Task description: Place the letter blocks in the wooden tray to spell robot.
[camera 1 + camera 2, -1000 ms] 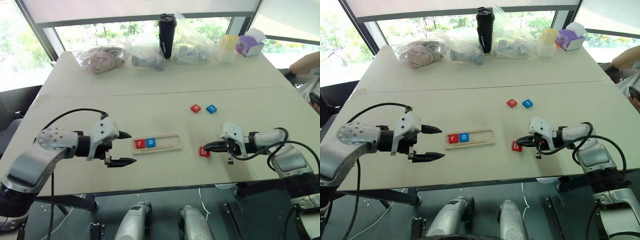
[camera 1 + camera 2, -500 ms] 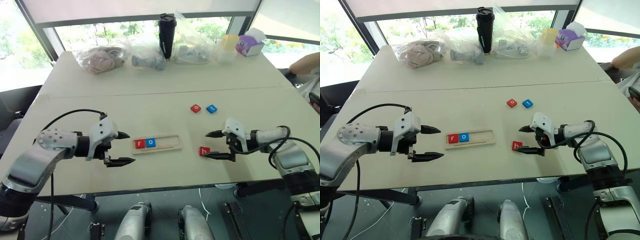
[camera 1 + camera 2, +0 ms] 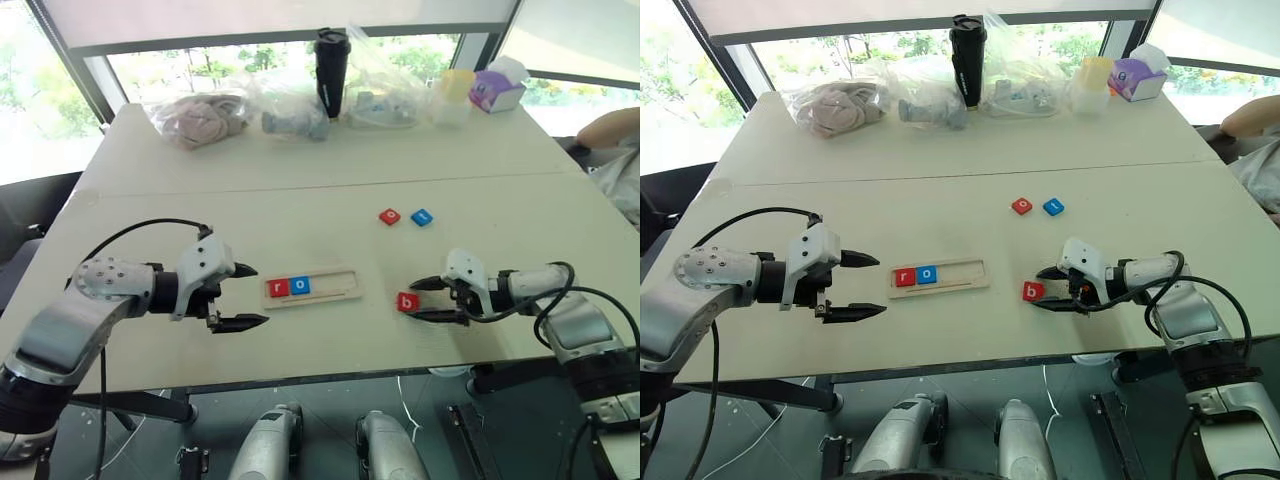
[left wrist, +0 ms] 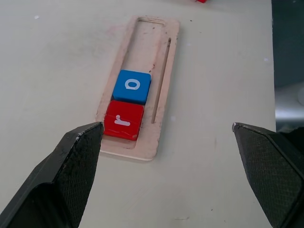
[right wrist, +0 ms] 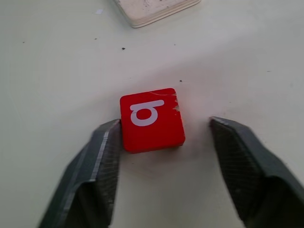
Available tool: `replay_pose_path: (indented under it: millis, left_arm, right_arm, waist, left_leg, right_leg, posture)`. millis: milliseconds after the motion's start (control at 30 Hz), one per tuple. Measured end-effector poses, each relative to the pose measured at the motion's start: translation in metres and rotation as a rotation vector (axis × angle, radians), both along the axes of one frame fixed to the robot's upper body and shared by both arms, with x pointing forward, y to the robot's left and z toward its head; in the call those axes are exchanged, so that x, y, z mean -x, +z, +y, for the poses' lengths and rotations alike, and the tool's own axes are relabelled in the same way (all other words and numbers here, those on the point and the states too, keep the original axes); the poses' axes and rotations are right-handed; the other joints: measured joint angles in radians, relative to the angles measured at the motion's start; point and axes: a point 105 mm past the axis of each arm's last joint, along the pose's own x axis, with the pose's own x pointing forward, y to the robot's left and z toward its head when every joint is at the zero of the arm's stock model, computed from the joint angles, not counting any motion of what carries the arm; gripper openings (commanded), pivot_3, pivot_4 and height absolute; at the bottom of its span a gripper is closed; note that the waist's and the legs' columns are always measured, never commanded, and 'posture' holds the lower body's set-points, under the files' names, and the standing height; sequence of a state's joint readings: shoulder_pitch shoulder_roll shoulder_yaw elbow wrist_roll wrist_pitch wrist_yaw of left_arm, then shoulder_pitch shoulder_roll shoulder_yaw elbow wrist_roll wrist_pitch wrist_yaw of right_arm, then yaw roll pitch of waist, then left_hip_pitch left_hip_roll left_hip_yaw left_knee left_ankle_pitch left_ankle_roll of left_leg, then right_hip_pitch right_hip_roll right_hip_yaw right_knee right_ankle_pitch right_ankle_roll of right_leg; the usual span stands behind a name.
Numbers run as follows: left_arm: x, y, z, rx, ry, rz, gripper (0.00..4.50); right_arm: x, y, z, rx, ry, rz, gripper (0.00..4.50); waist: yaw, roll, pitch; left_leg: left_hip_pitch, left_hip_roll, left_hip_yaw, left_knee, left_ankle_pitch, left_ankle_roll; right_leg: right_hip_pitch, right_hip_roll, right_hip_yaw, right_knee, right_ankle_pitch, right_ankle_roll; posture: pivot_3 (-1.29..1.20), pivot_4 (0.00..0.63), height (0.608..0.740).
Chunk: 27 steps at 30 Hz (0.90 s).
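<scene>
Grasping comes first: your right gripper (image 5: 164,142) stands partly open around the small red square "b" block (image 5: 152,118), one finger at its edge, the other apart. Centre the block before you squeeze, so it doesn't skid. Left of it, the long pale wooden tray (image 3: 313,287) holds the red "r" block (image 4: 123,119) and blue "o" block (image 4: 132,86), third slot free. Your left gripper (image 3: 245,296) hangs wide open, empty, just beside the tray's left end. Farther off lie a red tile (image 3: 390,216) and blue tile (image 3: 423,217); bags and a black tumbler (image 3: 333,71) line the far edge, out of your way.

Bare table (image 3: 340,240) lies between tray (image 3: 335,284) and loose blocks (image 3: 405,217).
</scene>
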State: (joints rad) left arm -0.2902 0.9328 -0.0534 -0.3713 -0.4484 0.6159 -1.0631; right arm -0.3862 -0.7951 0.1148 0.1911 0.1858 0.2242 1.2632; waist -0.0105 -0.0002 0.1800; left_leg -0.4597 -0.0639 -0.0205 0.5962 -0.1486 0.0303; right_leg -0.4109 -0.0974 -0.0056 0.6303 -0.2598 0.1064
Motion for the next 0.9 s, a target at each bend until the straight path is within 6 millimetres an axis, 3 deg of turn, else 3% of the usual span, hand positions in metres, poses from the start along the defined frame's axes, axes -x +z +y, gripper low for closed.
replay_pose_path:
  millis: [33,233,300,433,500,633,733,900]
  left_arm:
    - [0.0,0.0,0.0,-0.001,0.001,-0.001,4.5]
    - [0.002,-0.004,0.002,-0.005,0.003,0.007,4.5]
    - [0.003,-0.006,0.005,-0.008,0.008,0.016,4.5]
    - [0.002,-0.005,0.005,-0.015,0.001,0.003,4.5]
    - [0.002,-0.006,0.007,-0.021,0.009,0.0,4.5]
    - [0.004,-0.012,0.011,-0.019,0.043,0.009,4.5]
    - [0.007,-0.015,0.012,-0.018,0.066,0.007,4.5]
    - [0.006,-0.016,0.007,0.007,0.092,-0.007,4.5]
  right_arm:
    - [0.0,0.0,0.0,0.002,0.002,-0.001,1.13]
    - [-0.002,0.003,0.007,-0.003,0.022,0.008,1.15]
    - [-0.01,0.014,0.027,-0.023,0.075,-0.018,1.15]
    - [-0.029,0.055,0.083,-0.033,0.242,-0.142,1.15]
    - [-0.031,0.063,0.101,-0.039,0.301,-0.16,1.15]
    - [-0.033,0.042,0.127,-0.026,0.369,-0.101,1.15]
    - [-0.039,0.024,0.127,0.021,0.36,-0.063,1.15]
    - [-0.044,0.018,0.128,0.047,0.37,-0.054,1.15]
  waist:
    - [0.001,0.0,0.0]
    - [-0.002,0.0,0.0]
    - [-0.011,0.0,0.0]
    - [-0.008,0.001,0.0]
    - [0.004,-0.001,-0.001]
    - [0.006,-0.001,-0.001]
    - [0.003,-0.001,-0.001]
    - [-0.004,-0.001,-0.001]
  left_leg:
    - [0.0,0.0,0.0,0.0,0.0,0.0]
    - [0.0,0.0,0.0,0.0,0.0,0.0]
    - [0.0,0.001,0.002,0.0,0.0,0.0]
    - [0.0,0.004,0.003,0.0,0.001,-0.001]
    - [0.0,0.003,0.002,0.0,0.0,-0.001]
    - [-0.002,0.001,0.003,0.0,0.0,-0.001]
    - [-0.002,0.001,0.003,0.0,0.0,-0.001]
    - [-0.001,0.002,0.003,0.0,0.002,-0.003]
  right_leg:
    - [0.0,0.0,0.0,0.0,0.0,0.0]
    - [0.0,0.0,0.0,0.0,0.0,0.0]
    - [-0.001,0.001,0.001,0.001,0.001,-0.001]
    - [-0.003,0.002,0.0,0.002,0.001,-0.002]
    - [-0.006,0.002,-0.002,0.002,0.001,-0.002]
    - [-0.008,0.0,-0.001,0.001,0.003,0.0]
    - [-0.008,0.0,-0.001,0.002,0.004,-0.001]
    - [-0.01,0.002,0.0,0.005,0.005,0.0]
  posture:
    - [0.0,0.15,0.74]
    - [0.0,0.15,0.74]
    - [0.0,0.15,0.74]
    - [0.0,0.15,0.74]
    - [0.0,0.15,0.74]
    - [0.0,0.15,0.74]
    - [0.0,0.15,0.74]
    - [0.0,0.15,0.74]
